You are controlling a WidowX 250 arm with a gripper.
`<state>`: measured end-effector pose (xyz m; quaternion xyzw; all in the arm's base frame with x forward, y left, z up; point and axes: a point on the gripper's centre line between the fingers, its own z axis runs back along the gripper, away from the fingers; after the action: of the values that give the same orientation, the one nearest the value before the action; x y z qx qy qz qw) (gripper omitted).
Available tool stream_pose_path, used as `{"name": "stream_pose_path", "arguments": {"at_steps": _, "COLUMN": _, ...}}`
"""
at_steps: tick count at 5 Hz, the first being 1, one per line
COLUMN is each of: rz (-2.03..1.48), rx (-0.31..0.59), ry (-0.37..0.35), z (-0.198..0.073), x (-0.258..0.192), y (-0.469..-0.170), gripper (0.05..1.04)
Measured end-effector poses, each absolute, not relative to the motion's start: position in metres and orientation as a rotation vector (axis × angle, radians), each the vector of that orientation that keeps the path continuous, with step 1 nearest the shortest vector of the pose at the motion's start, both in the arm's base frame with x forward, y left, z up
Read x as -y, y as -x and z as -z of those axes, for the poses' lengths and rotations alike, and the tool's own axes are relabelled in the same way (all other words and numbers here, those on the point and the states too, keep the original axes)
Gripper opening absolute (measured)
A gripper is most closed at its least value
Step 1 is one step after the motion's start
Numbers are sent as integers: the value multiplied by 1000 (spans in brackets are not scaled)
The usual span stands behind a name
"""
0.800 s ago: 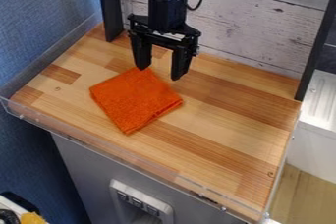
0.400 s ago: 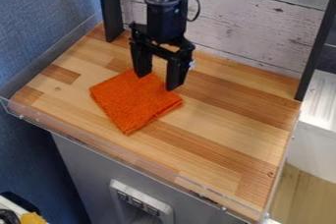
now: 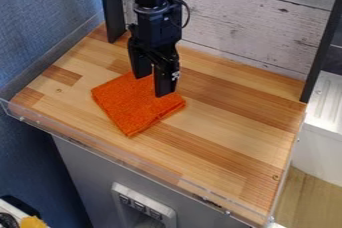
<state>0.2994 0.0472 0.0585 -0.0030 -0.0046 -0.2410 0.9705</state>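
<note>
Folded cloth (image 3: 130, 109), orange, lying on the wooden counter (image 3: 227, 129), left of the middle as the camera sees it. One corner points toward the front edge, another off to the right; layered folds show along its lower right side.

My gripper (image 3: 153, 85) hangs over the cloth's rear part, pointing down. Jaws parted, a modest gap between the two fingers (image 3: 165, 78), orange showing in that gap. Nothing gripped. One fingertip sits near the cloth's back corner, the other over its upper right part. Whether either tip touches the fabric, I cannot tell.

My arm (image 3: 159, 24) comes down from the top edge, a black cable looping beside it.

Surroundings: pale, weathered plank wall (image 3: 247, 27) behind the counter; a dark post (image 3: 111, 7) at the back left, another (image 3: 322, 47) on the right. Clear rim (image 3: 120, 153) along the front edge. Grey cabinet front (image 3: 83, 169) below, with a white switch panel (image 3: 143, 206). Blue wall (image 3: 40, 32) at left. Something yellow (image 3: 32, 222) in the lower left corner.
</note>
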Motion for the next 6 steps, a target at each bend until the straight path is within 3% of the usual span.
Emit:
{"name": "stream_pose_path", "arguments": {"at_steps": 2, "rz": 711, "rx": 56, "ry": 6, "z": -54, "x": -56, "y": -300, "gripper": 950}}
{"name": "stream_pose_path", "arguments": {"at_steps": 4, "rz": 841, "rx": 59, "ry": 13, "z": -51, "x": -64, "y": -299, "gripper": 366}}
{"name": "stream_pose_path", "arguments": {"at_steps": 5, "rz": 880, "rx": 42, "ry": 26, "z": -41, "x": -65, "y": -304, "gripper": 153}}
{"name": "stream_pose_path", "arguments": {"at_steps": 6, "rz": 902, "rx": 19, "ry": 42, "z": -26, "x": -66, "y": -308, "gripper": 65}}
